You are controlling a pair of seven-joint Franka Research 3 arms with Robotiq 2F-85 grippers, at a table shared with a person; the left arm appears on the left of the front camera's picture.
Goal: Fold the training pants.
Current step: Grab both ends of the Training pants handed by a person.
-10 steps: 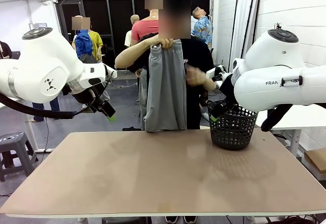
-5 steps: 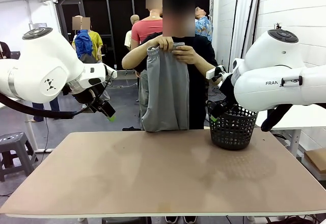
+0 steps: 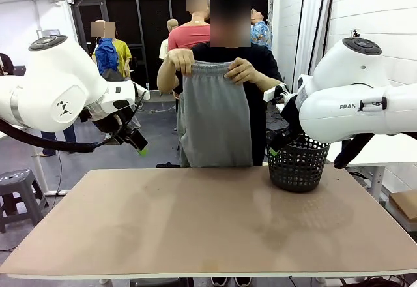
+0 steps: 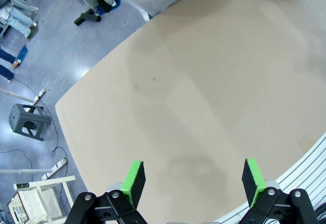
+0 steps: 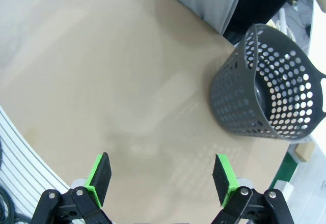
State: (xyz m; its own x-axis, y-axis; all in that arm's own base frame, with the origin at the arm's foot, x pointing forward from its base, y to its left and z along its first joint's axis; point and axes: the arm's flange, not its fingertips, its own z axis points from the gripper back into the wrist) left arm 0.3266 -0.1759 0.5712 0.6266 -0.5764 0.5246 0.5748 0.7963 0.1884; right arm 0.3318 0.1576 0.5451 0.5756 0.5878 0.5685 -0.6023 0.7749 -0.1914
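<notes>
At the far side of the table a person holds up the light grey training pants (image 3: 215,117) by the waistband with both hands (image 3: 241,70), and the legs hang down to the table's far edge. The pants (image 5: 204,0) also show at the top of the right wrist view. My left gripper (image 3: 133,138) hovers open at the left, high above the table, well apart from the pants. In its wrist view the left gripper (image 4: 192,178) has nothing between its green pads. My right gripper (image 3: 275,145) hangs open beside the basket; the right gripper (image 5: 162,178) is empty too.
A black mesh basket (image 3: 298,164) stands at the table's far right (image 5: 265,94). The tan table (image 3: 208,222) spreads bare below both grippers. A grey stool (image 3: 16,192) sits on the floor at the left. People stand farther back.
The person has spread the pants from a narrow bunched hang to full width, both hands now apart on the waistband. Neither arm has moved.
</notes>
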